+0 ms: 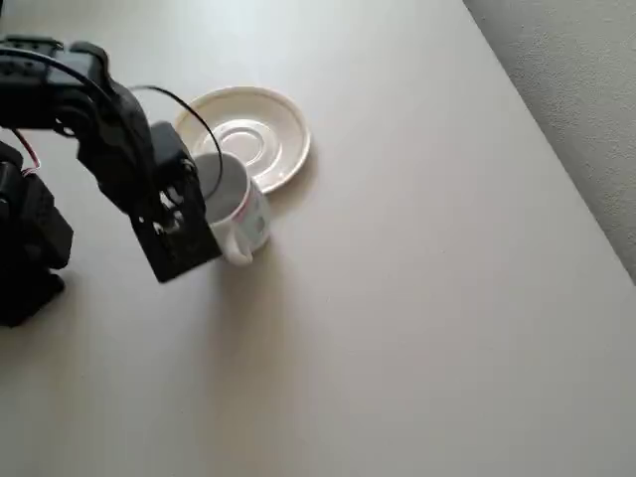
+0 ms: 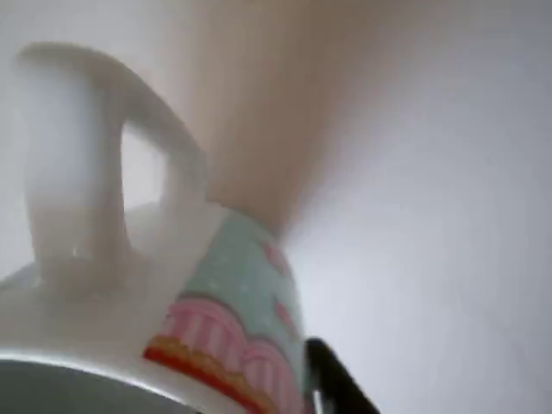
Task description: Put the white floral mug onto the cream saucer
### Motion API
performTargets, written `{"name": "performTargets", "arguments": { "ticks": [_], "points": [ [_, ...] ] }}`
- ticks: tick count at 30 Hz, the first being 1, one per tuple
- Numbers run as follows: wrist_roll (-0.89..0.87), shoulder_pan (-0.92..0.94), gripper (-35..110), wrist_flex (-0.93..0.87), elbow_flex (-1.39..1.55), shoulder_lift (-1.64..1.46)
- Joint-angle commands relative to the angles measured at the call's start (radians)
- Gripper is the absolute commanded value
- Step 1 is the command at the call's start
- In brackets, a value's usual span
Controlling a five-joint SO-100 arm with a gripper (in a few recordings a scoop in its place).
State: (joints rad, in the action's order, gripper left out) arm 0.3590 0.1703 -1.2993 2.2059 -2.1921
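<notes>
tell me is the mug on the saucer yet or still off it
Still off. In the overhead view the white floral mug is beside the cream saucer, overlapping its near rim, at the tool.

beige table (image 1: 417, 298), cream saucer (image 1: 283, 124) on it, white floral mug (image 1: 248, 214) just beside
</notes>
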Motion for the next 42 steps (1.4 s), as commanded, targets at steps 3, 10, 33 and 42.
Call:
{"name": "performTargets", "arguments": {
  "ticks": [3, 10, 33, 42],
  "points": [
    [-0.083, -0.160, -2, -0.189, -0.227, -0.242],
    [-0.106, -0.230, -2, -0.207, -0.264, -0.244],
    [-0.132, -0.453, -2, -0.035, -0.321, -0.084],
    [-0.103, -0.414, -2, 0.077, -0.322, 0.051]
  ]
}}
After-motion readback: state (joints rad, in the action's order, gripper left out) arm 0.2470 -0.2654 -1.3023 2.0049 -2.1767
